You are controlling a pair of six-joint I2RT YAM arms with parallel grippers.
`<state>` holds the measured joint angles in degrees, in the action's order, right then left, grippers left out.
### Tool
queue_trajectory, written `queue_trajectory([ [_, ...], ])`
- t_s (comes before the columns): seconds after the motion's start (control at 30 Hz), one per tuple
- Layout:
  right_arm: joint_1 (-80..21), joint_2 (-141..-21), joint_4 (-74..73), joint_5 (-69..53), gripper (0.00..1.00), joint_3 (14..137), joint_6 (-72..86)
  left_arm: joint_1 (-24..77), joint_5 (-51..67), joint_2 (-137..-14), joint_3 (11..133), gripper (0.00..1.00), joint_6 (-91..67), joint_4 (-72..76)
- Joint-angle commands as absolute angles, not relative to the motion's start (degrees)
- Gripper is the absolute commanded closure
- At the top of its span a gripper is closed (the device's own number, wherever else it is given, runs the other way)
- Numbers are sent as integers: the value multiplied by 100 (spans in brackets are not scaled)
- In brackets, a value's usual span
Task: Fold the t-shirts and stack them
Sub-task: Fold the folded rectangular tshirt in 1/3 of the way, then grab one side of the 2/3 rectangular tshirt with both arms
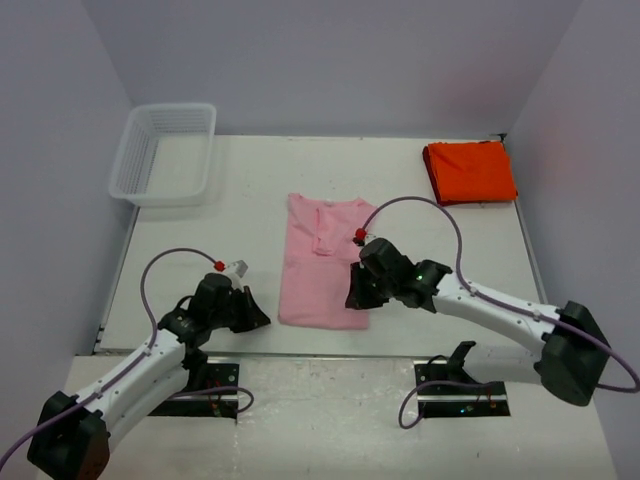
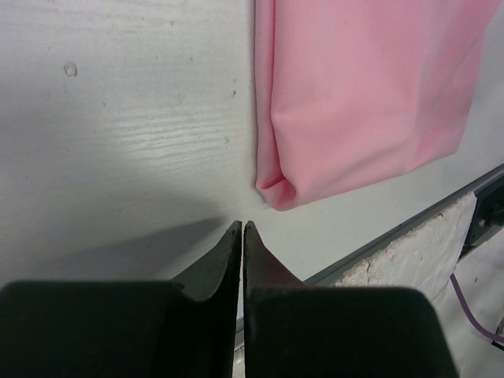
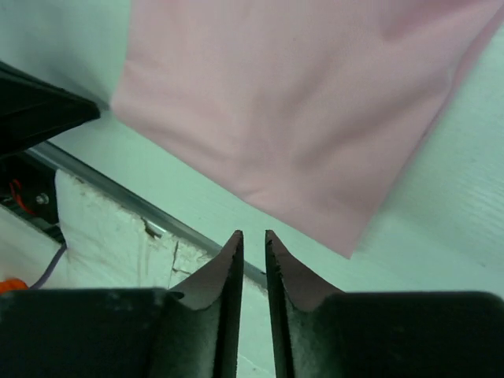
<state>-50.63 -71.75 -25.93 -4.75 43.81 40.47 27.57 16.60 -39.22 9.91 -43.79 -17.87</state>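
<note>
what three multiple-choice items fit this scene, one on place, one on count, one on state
1. Where does the orange shirt lie?
A) near left corner
B) far right corner
C) centre

2. How many shirts are in view?
A) one
B) two
C) four

3. How is the left end effector?
A) wide open
B) shut on cloth
C) shut, empty

Key:
1 B: it sits folded at the far right of the table.
2 B: the orange one plus the pink shirt.
3 C: its fingers meet over bare table beside the pink shirt, gripping nothing.
</note>
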Motion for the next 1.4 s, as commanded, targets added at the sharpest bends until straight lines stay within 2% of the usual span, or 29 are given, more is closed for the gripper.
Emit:
queue_trajectory([
  [0.0,-5089,-6347,-3294,-44,79,4562,4025,2804,1415,-4068,1362,97,-4412,-1652],
  [0.03,-5089,-6189,-3374,-9,59,4518,4086,2812,1328,-4139,1493,95,-4334,-1644],
  [0.07,-5089,-6040,-3427,-9,19,4378,4200,2830,1275,-4227,1555,91,-4298,-1617],
  [0.1,-5089,-5768,-3515,78,9,4281,4262,2839,1231,-4428,1617,89,-4254,-1591],
  [0.13,-5089,-5635,-3516,140,1,4176,4376,2856,1204,-4525,1713,84,-4184,-1556],
  [0.4,-5071,-4949,-2684,36,2,2621,5264,3023,1309,-5326,1697,57,-4149,-967],
  [0.53,-5036,-4703,-1838,-150,11,1794,5816,3023,1292,-5291,1608,51,-4122,-853],
  [0.8,-5001,-4570,-1486,-87,20,1389,6319,3023,1415,-5467,1521,50,-4087,-712],
  [0.97,-5010,-4886,-714,-184,32,967,6881,3023,1345,-5344,1529,51,-4148,-756],
  [1.37,-5010,-5634,-307,412,35,571,7549,3032,1257,-5177,1573,51,-4201,-976],
])
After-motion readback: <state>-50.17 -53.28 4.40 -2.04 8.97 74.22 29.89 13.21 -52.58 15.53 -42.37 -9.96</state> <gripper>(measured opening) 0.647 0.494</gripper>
